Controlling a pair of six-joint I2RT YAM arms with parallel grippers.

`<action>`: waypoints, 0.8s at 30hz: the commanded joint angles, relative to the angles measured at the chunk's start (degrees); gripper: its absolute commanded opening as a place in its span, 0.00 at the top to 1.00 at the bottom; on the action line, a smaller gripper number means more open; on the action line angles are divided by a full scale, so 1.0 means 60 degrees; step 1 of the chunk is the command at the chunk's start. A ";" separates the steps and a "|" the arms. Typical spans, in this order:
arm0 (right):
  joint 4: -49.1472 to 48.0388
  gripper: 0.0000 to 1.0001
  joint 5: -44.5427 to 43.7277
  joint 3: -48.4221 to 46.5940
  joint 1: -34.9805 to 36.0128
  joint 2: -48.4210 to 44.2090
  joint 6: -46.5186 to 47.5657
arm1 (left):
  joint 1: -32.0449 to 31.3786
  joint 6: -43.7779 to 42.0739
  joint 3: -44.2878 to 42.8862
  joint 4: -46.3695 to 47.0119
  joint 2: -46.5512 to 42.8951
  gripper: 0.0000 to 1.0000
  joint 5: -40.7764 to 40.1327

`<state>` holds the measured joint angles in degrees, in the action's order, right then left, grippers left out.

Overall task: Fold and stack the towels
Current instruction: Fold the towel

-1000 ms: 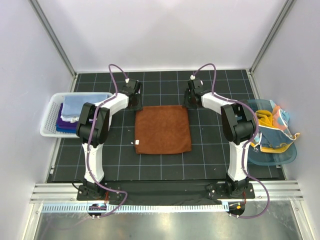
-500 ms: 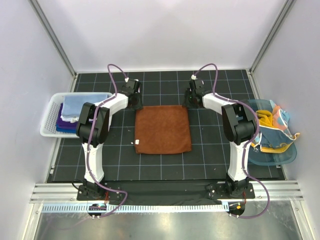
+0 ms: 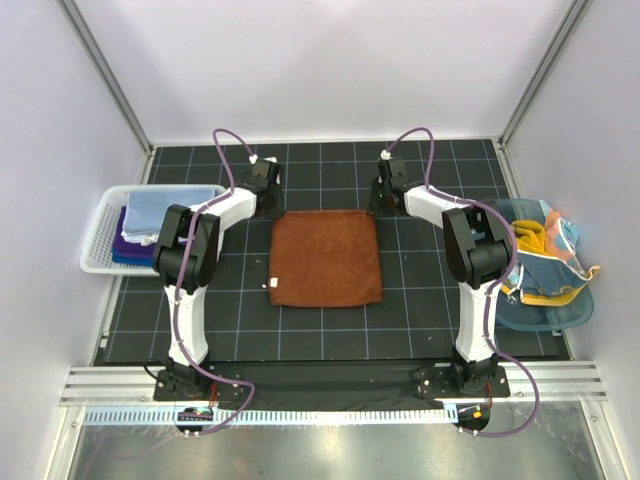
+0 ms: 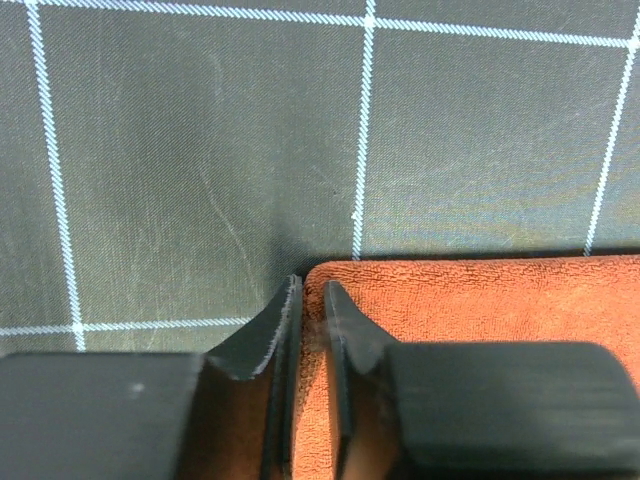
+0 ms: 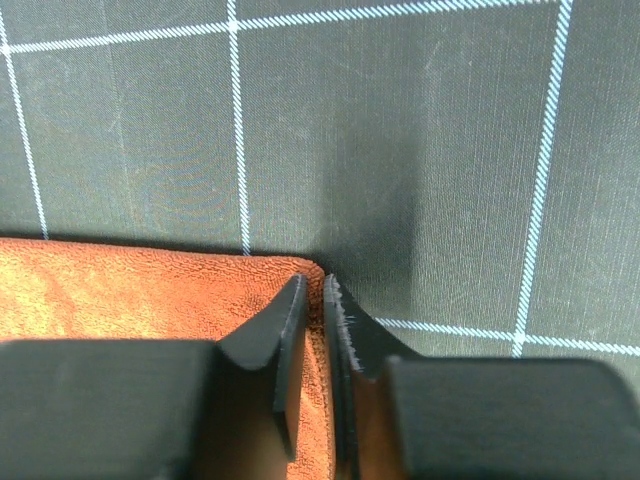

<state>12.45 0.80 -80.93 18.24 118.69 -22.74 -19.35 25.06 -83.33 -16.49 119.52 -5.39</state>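
A rust brown towel (image 3: 325, 258) lies flat and square on the black gridded mat in the middle of the table. My left gripper (image 3: 273, 209) sits at its far left corner, my right gripper (image 3: 376, 208) at its far right corner. In the left wrist view the left gripper (image 4: 312, 295) has its jaws drawn close, with the towel (image 4: 480, 300) corner's edge pinched between them. The right wrist view shows the right gripper (image 5: 315, 285) likewise nipping the other corner of the towel (image 5: 120, 290). Both corners still rest on the mat.
A white slatted basket (image 3: 98, 250) at the left edge holds a folded light blue towel (image 3: 165, 208) over a purple one (image 3: 125, 245). A teal tub (image 3: 570, 310) at the right edge holds a heap of mixed towels (image 3: 545, 250). Walls enclose three sides.
Both grippers have narrowed their jaws onto the towel's far corners. The arms and the towel have hardly moved.
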 commanded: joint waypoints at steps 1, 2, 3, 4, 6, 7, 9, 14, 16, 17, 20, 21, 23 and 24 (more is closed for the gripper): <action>-0.0024 0.86 -0.0016 -0.0515 -0.0081 0.0124 0.0055 | 0.0047 -0.0002 0.0134 0.0287 0.0309 0.84 0.0063; -0.0009 0.87 -0.0001 -0.0589 -0.0081 0.0154 0.0055 | 0.0062 0.0013 0.0075 0.0302 0.0338 0.85 -0.0097; -0.0024 0.87 0.0042 -0.0633 -0.0095 0.0198 0.0084 | 0.0047 -0.0002 0.0046 0.0360 0.0338 0.87 -0.0200; -0.0067 0.89 0.0072 -0.0735 -0.0110 0.0271 0.0084 | 0.0062 -0.0002 0.0031 0.0419 0.0338 0.88 -0.0273; -0.0082 0.91 0.0087 -0.0838 -0.0139 0.0330 0.0128 | 0.0062 -0.0002 -0.0013 0.0536 0.0323 0.94 -0.0449; -0.0097 0.94 0.0058 -0.0911 -0.0140 0.0344 0.0143 | 0.0062 -0.0016 -0.0013 0.0667 0.0309 0.97 -0.0479; -0.0141 0.95 0.0014 -0.0956 -0.0198 0.0374 0.0128 | 0.0076 -0.0045 -0.0013 0.0829 0.0207 1.00 -0.0523; -0.0433 0.99 0.0043 -0.0956 -0.0388 0.0155 0.0099 | 0.0208 -0.0016 0.0031 0.1385 -0.0203 1.00 -0.0245; -0.0696 0.99 0.0057 -0.0825 -0.0389 -0.0152 0.0099 | 0.0252 -0.0031 0.0074 0.1664 -0.0509 1.00 -0.0012; -0.0756 0.99 0.0057 -0.0795 -0.0403 -0.0284 0.0113 | 0.0296 -0.0045 0.0089 0.1824 -0.0628 1.00 0.0062; -0.0888 0.99 0.0174 -0.0736 -0.0403 -0.0724 0.0056 | 0.0311 -0.0148 0.0177 0.1986 -0.1140 1.00 0.0253; -0.0874 0.99 0.0218 -0.0751 -0.0403 -0.0884 0.0055 | 0.0325 -0.0148 0.0206 0.2001 -0.1257 1.00 0.0282; -0.0858 0.99 0.0233 -0.0649 -0.0403 -0.1119 -0.0032 | 0.0354 -0.0148 0.0352 0.2001 -0.1624 1.00 0.0371; -0.0859 0.99 0.0262 -0.0547 -0.0403 -0.1323 -0.0033 | 0.0355 -0.0134 0.0411 0.2001 -0.1741 1.00 0.0385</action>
<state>10.70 2.07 -84.29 16.10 117.91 -22.68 -17.91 25.04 -81.41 -8.95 115.28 -3.68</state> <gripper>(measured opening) 0.110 0.059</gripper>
